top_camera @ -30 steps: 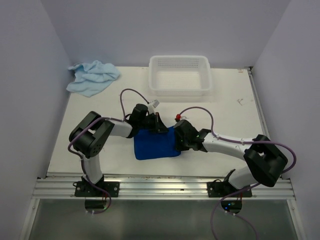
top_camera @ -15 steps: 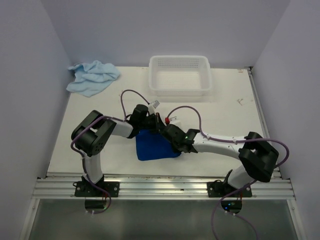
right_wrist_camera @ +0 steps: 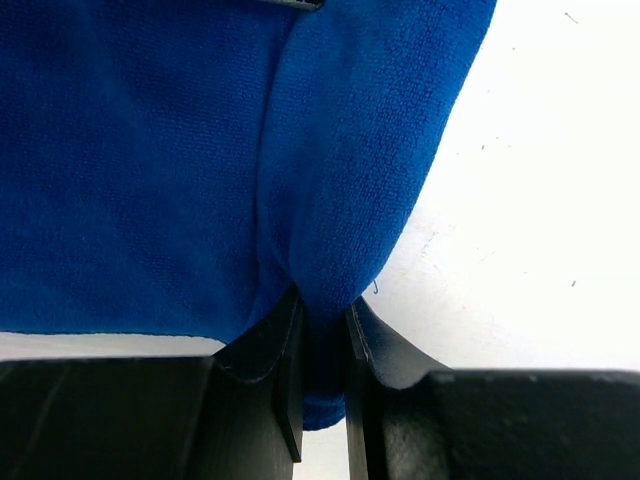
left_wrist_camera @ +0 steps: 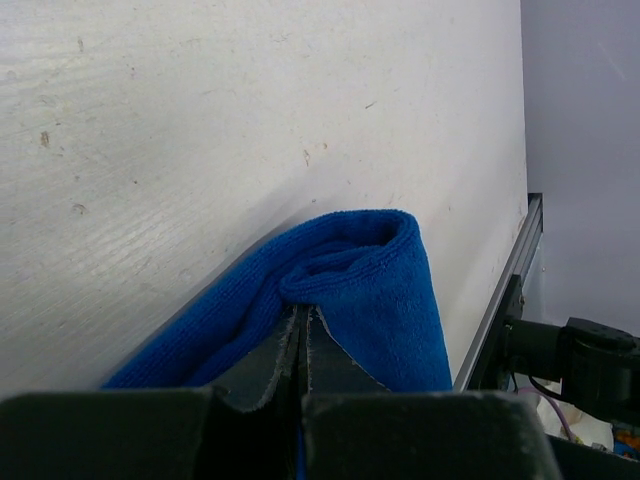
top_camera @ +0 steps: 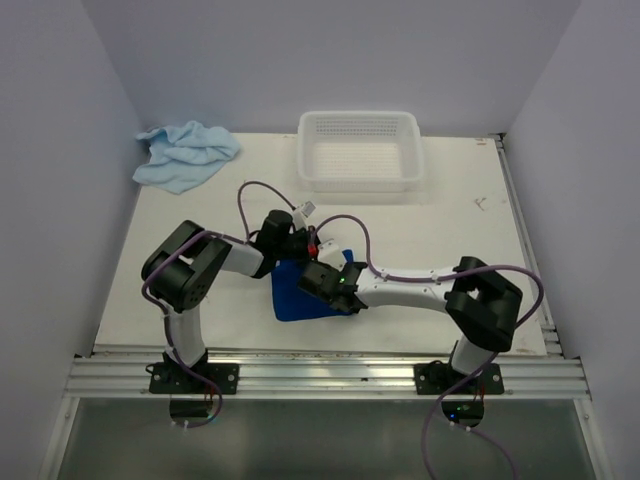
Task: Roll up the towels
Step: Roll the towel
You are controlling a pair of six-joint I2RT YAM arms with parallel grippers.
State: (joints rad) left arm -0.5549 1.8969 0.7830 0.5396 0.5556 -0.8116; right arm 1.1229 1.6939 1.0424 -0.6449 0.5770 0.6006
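The dark royal blue towel (top_camera: 293, 300) lies partly folded over itself near the table's front middle. My left gripper (top_camera: 306, 253) is at its far edge, shut on a thin layer of the cloth; in the left wrist view the towel (left_wrist_camera: 385, 290) curls into a rounded fold just past the gripper (left_wrist_camera: 301, 325). My right gripper (top_camera: 324, 282) is at the towel's right edge, near the front corner, shut on a thick fold of it (right_wrist_camera: 340, 190), the cloth bunched between the fingers (right_wrist_camera: 322, 330). The pale sky blue towel (top_camera: 186, 153) lies crumpled at the far left corner, apart from both grippers.
A white perforated basket (top_camera: 360, 175) stands at the back middle. The white table (top_camera: 460, 220) ends at a metal rail (top_camera: 320, 372) in front, with grey walls close on both sides. The right arm's cable loops above the dark towel.
The right gripper has turned almost in place at the dark blue towel's right edge. The towel now looks narrower. The left gripper has barely moved.
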